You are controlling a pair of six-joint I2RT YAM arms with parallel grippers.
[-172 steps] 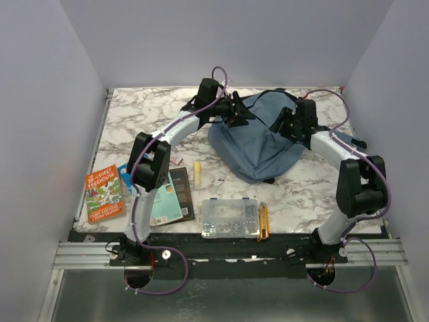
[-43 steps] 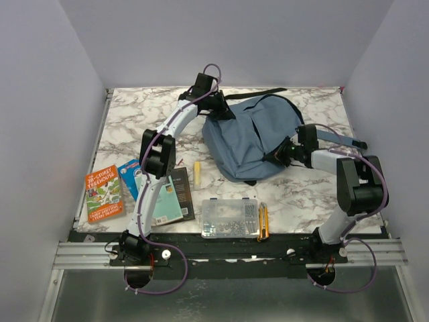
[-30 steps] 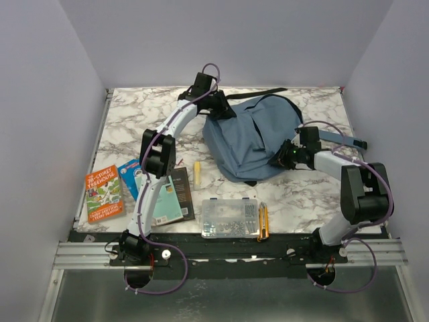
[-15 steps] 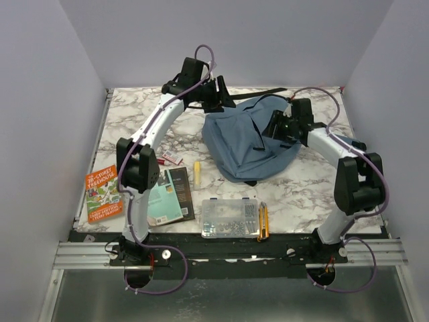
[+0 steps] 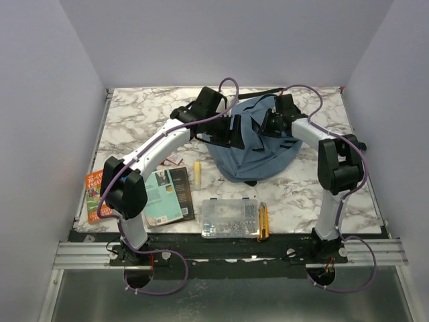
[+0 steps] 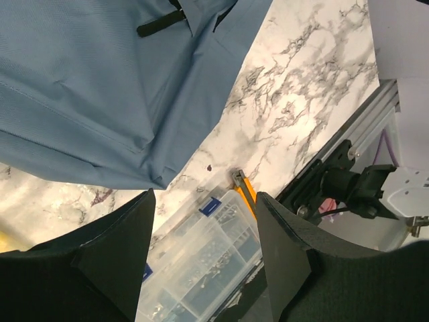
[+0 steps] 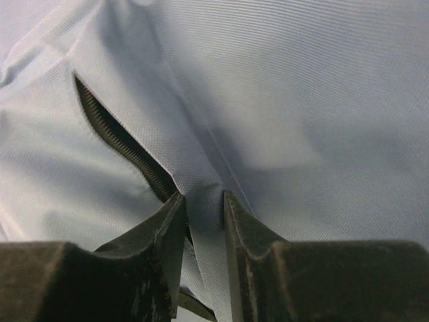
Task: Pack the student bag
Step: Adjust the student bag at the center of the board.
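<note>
The student bag [image 5: 263, 151], blue-grey fabric, lies at the middle back of the marble table. It fills the right wrist view as bag fabric [image 7: 301, 100] with a part-open zip [image 7: 120, 144]. My right gripper [image 5: 263, 125] sits at the bag's upper middle. In its own view the right gripper [image 7: 203, 196] is shut on a raised fold of bag fabric beside the zip. My left gripper [image 5: 235, 131] hovers over the bag's left part. Its wrist view shows the left gripper [image 6: 204, 196] open and empty, with the bag's lower edge [image 6: 80, 80] beyond it.
A clear compartment box [image 5: 230, 218] and a yellow utility knife [image 5: 263, 221] lie near the front edge; both show in the left wrist view, box [image 6: 208, 261] and knife [image 6: 242, 184]. A yellow stick [image 5: 198, 172], a dark teal book [image 5: 167, 194] and an orange book [image 5: 92, 190] lie left.
My left gripper opened and swung from the bag's back-left corner to above its left part. My right gripper moved down from the bag's right side and closed on a fabric fold.
</note>
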